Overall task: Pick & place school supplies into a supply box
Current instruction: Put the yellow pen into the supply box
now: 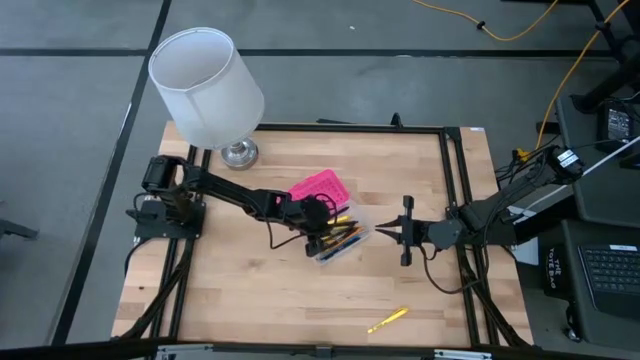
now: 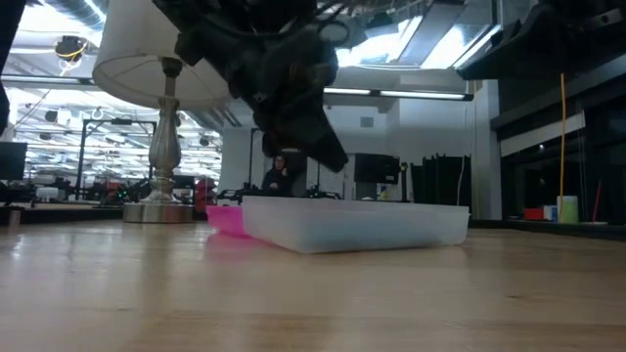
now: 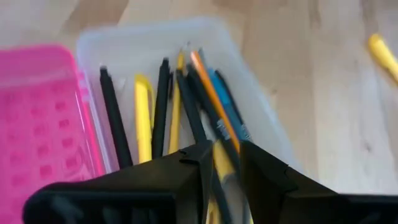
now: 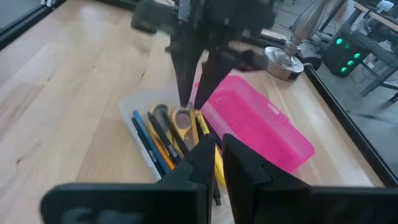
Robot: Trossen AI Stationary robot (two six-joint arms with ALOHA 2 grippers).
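Observation:
The supply box, a clear base (image 1: 345, 240) with its pink lid (image 1: 318, 188) swung open beside it, lies mid-table. In it lie several pens and pencils (image 3: 161, 106), black, yellow, orange and blue, and the yellow-handled scissors (image 4: 177, 118). My left gripper (image 3: 225, 168) points down just above the box (image 4: 191, 107), its fingers a narrow gap apart over the pens. My right gripper (image 1: 380, 232) hovers level at the box's right end, shut and empty. One yellow pen (image 1: 388, 320) lies loose on the table near the front edge; it also shows in the left wrist view (image 3: 382, 53).
A white-shaded lamp (image 1: 205, 85) on a metal foot (image 1: 238, 153) stands at the table's far left, behind the left arm. Black rails (image 1: 455, 190) run along the table's edges. Bare wood lies in front of the box.

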